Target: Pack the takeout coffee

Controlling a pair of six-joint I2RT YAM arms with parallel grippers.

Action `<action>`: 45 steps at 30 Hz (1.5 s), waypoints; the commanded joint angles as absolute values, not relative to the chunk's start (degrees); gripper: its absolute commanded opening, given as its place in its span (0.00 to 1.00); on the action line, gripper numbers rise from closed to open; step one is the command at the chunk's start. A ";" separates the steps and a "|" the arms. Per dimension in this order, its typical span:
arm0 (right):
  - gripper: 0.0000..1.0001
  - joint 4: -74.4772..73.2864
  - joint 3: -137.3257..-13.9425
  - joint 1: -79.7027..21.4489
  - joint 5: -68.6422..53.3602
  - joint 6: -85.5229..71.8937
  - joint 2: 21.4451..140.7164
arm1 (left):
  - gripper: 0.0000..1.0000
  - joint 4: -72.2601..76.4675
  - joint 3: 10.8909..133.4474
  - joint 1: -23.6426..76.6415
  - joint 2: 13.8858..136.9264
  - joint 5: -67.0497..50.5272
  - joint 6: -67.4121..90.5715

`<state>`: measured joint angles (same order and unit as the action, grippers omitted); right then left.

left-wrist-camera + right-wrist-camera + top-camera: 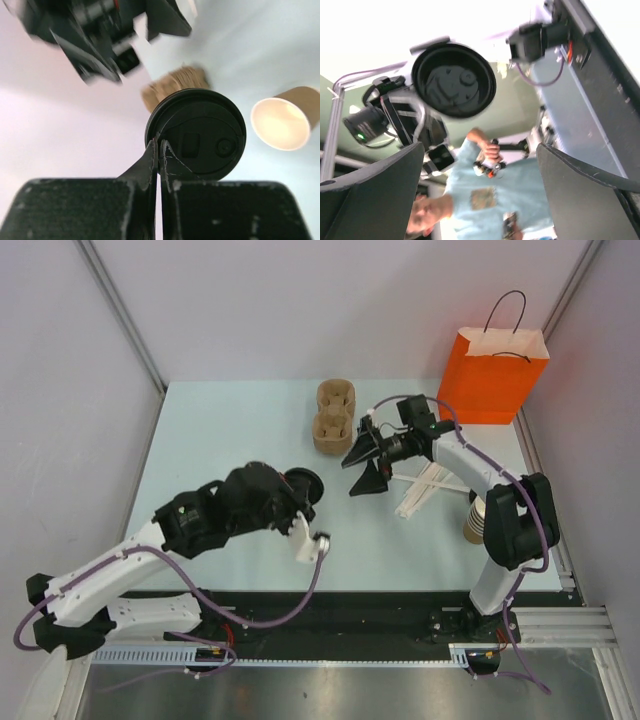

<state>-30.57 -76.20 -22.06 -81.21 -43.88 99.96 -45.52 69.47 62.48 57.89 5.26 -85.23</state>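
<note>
My left gripper (300, 492) is raised above the table's middle and is shut on the rim of a round black plastic lid (307, 484). In the left wrist view the gripper (159, 144) pinches the lid's (197, 132) left edge. No tan cup body shows under the lid, so the lidded takeout coffee itself is not seen. My right gripper (351, 477) is open and empty just right of the lid and faces it. In the right wrist view (480, 150) the lid (453, 80) hangs ahead of the wide-spread fingers. The brown pulp carrier (335, 417) lies behind, blurred in the left wrist view (175, 84).
An orange paper bag (503, 375) stands at the back right. A stack of lidless tan cups (474, 521) stands at the right, beside my right arm's base, and another cup's open mouth shows in the left wrist view (280, 122). White sticks (430, 485) lie beside the stack.
</note>
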 commanded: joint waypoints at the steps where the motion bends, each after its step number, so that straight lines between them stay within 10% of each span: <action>1: 1.00 -30.05 -89.36 -19.43 -79.45 -42.45 101.60 | 0.00 -51.23 78.29 52.57 60.90 -1.30 -67.61; 14: 1.00 -56.16 -129.10 -11.69 -42.40 2.31 106.53 | 0.00 -59.07 81.40 24.37 67.41 -23.20 -30.69; 45: 1.00 -31.91 -90.36 -21.53 -37.71 -2.46 97.91 | 0.00 -27.86 55.29 18.72 69.52 -12.74 -7.12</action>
